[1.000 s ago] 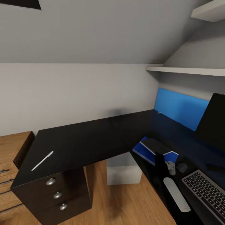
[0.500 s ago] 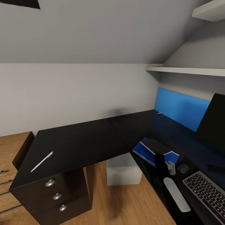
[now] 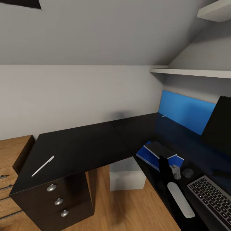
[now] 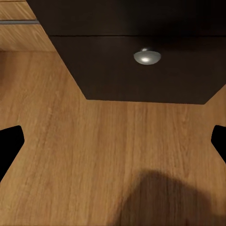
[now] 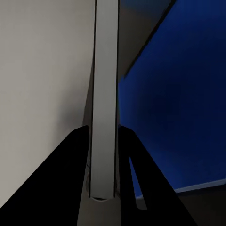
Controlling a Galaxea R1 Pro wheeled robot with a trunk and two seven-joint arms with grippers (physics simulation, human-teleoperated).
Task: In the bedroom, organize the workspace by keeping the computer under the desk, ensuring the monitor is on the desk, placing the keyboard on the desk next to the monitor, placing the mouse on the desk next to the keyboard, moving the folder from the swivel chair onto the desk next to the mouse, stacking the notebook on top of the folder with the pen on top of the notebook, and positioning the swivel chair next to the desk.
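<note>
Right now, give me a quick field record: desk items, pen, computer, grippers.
desk: black L-shaped top
pen: alone on the desk's left wing, above the drawers
folder: blue, on the right wing, notebook on top
mouse: between folder and keyboard
monitor: far right
computer: under the desk
left gripper: open, over floor
right gripper: shut on a thin pale edge

The desk [image 3: 80,144] top is glossy black, smooth enough to mirror its blue back panel [image 3: 186,110]. Its round drawer knobs [image 3: 51,187] look like brushed metal. The floor [image 4: 94,155] beyond the left fingers [image 4: 9,148] is matt, grained wood.
</note>
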